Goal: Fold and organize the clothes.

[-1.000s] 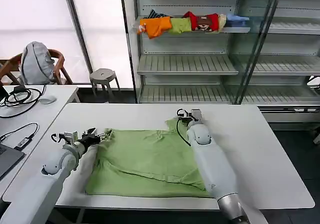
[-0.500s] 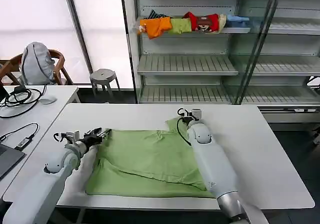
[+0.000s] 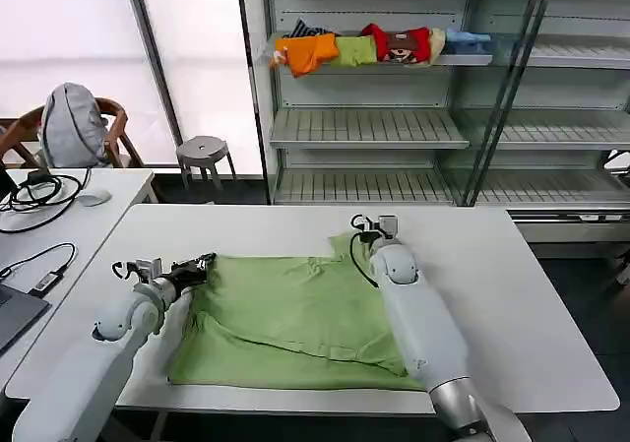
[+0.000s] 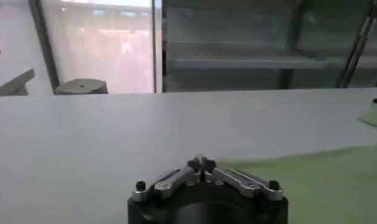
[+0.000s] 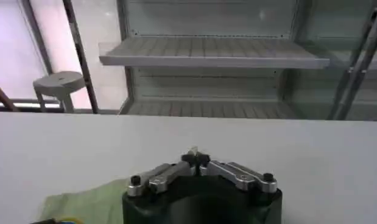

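Note:
The light green shirt (image 3: 295, 314) lies spread on the white table (image 3: 532, 304), its near right part folded over. My left gripper (image 3: 204, 261) is shut, its tips low at the shirt's far left corner; in the left wrist view the gripper (image 4: 201, 163) holds the shirt's corner between its fingers, and the rest of the green cloth (image 4: 310, 182) lies just beside it. My right gripper (image 3: 369, 233) rests at the shirt's far right corner. In the right wrist view that gripper (image 5: 194, 157) is shut too, and a patch of green shirt (image 5: 84, 204) lies beside its body.
Behind the table stands a glass-fronted shelf rack (image 3: 369, 127) with a row of bunched coloured garments (image 3: 364, 46) on its upper shelf. A stool (image 3: 202, 150) stands beyond the table. A side table (image 3: 89, 216) on the left carries cables.
My left arm has crept a little towards the shirt's far left corner. The right arm has stayed in place, but its gripper has closed; the shirt looks unchanged.

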You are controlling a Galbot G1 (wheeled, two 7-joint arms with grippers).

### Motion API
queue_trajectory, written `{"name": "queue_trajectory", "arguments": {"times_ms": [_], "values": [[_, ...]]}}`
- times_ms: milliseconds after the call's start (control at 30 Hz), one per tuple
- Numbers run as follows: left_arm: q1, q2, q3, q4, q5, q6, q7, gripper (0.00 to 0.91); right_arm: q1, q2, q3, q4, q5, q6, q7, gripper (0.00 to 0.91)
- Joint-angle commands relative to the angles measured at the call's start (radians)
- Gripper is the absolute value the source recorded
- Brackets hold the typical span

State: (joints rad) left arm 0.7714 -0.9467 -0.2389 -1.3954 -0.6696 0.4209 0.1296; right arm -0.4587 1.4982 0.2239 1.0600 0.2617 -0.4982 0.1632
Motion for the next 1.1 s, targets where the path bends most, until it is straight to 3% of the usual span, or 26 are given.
{"name": "queue_trajectory", "arguments": {"times_ms": [33,133,633,1100], "values": [[0.073,0.019,-0.052,-0.112,-0.032,-0.029,-0.006,0.02,-0.089,-0.074,-0.025,0.253,0.04,-0.014,0.009,0.0],[0.131,0.029,-0.085,-0.189,-0.04,-0.027,-0.017,0.02,-0.143,-0.109,-0.026,0.338,0.095,-0.056,0.034,0.0],[0.381,0.031,-0.221,-0.455,-0.046,-0.026,-0.04,0.02,-0.407,-0.234,0.011,0.766,0.188,-0.08,0.052,0.0],[0.425,0.019,-0.261,-0.432,-0.022,-0.046,-0.035,0.02,-0.548,-0.283,0.046,0.851,0.166,-0.068,0.049,0.0]]}}
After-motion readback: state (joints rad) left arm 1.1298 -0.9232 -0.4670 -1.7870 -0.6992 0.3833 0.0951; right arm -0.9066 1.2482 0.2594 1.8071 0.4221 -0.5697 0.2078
